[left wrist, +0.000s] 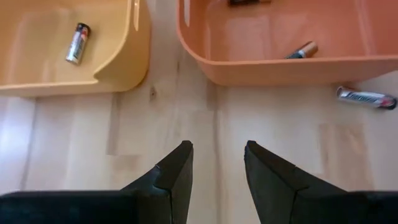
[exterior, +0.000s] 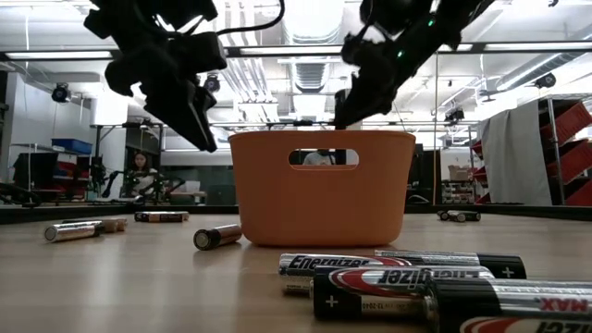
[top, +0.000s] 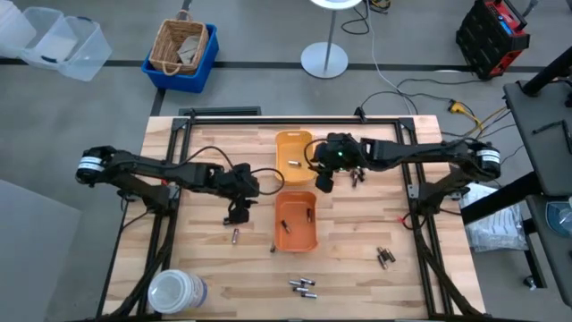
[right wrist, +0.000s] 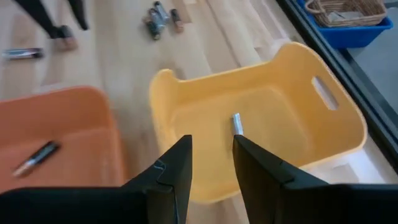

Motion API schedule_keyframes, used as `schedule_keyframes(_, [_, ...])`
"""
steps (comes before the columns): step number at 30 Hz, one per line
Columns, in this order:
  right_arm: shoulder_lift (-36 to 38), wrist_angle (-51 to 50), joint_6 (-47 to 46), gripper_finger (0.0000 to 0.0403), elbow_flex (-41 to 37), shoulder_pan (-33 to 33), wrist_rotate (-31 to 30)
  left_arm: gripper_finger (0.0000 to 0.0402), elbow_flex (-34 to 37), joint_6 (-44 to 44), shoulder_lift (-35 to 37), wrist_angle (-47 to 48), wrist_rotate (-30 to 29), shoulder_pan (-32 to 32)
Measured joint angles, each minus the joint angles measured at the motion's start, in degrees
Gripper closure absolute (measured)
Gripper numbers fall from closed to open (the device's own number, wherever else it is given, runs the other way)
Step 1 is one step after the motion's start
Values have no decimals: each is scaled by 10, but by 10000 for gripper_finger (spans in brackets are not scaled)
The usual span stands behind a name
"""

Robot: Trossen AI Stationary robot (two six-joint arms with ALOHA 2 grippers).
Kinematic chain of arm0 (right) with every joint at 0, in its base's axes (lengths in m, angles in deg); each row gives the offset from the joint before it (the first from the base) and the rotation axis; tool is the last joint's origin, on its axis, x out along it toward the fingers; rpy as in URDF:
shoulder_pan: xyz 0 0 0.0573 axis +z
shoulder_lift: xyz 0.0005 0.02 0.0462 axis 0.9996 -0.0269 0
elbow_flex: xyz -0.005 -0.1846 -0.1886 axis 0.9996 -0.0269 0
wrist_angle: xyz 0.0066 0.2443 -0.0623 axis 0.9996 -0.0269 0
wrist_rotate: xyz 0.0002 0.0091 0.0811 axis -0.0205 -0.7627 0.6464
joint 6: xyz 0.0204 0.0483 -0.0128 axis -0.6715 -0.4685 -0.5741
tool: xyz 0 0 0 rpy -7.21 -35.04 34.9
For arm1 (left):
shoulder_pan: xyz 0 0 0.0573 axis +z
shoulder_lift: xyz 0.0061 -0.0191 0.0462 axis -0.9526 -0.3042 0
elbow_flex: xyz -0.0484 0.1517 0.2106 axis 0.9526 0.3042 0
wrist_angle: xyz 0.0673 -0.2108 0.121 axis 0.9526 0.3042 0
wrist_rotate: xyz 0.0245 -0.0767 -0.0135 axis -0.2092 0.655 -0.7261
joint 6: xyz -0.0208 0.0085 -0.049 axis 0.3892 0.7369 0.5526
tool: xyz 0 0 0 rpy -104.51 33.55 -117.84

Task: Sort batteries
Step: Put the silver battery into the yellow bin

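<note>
Hovering pincers (top: 238, 217) (both empty)

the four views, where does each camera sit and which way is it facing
High view: above the table, looking straight down; both arms, yellow tray and orange tray show.
Low view: at tabletop height, looking level past batteries at the orange tray; both grippers hang from above.
Left wrist view: on the left arm, looking down between both trays; open left gripper shows.
Right wrist view: on the right arm, over the yellow tray; open right gripper shows.
Both wrist views share the yellow tray's lone battery.
</note>
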Motion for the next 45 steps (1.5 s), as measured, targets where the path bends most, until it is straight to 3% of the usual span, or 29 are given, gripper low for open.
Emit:
schedule_keyframes(4, [32, -30, -25, 297, 0, 31, -6, 276, 0, 53, 0, 2, 1, -16])
schedule_keyframes(12, [82, -109, -73, 299, 0, 121, -110, 276, -1, 186, -3, 0, -12, -91])
schedule_keyframes(16, [91, -127, -97, 289, 0, 158, -150, 276, -5, 257, -13, 0, -64, -157])
schedule_keyframes(22, [87, -130, -115, 272, 0, 187, -156, 276, -28, 371, -42, -1, -169, -245])
schedule_keyframes(26, [82, -134, -125, 261, 0, 197, -156, 276, -43, 441, -73, -1, -191, -278])
schedule_keyframes(35, [82, -134, -124, 241, 0, 221, -156, 276, -115, 453, -195, -2, -221, -338])
schedule_keyframes(45, [82, -134, -123, 237, 0, 225, -156, 255, -187, 513, -313, 2, -247, -344])
